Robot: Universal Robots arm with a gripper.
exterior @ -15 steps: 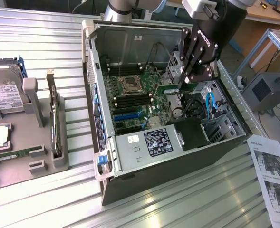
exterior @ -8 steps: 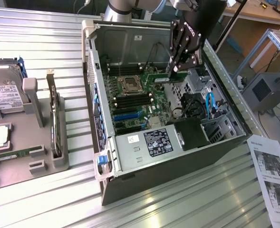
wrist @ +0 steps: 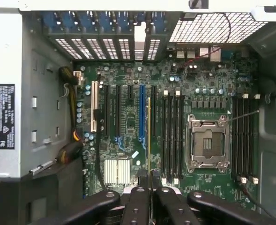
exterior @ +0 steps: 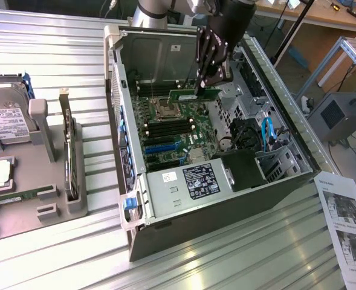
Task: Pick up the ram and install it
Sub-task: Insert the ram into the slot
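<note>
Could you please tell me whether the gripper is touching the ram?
Touching. In the exterior view the gripper is clamped on one end of the green ram; the wrist view shows the stick edge-on, running out from the grip.

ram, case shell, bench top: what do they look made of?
Ram: green circuit board, likely fibreglass laminate, matt; edge-on in the wrist view it is a thin strip.
Case shell: sheet metal, probably steel, dull grey, with folded edges and punched vents.
Bench top: ribbed metal, likely aluminium, with a brushed sheen and light glare.
</note>
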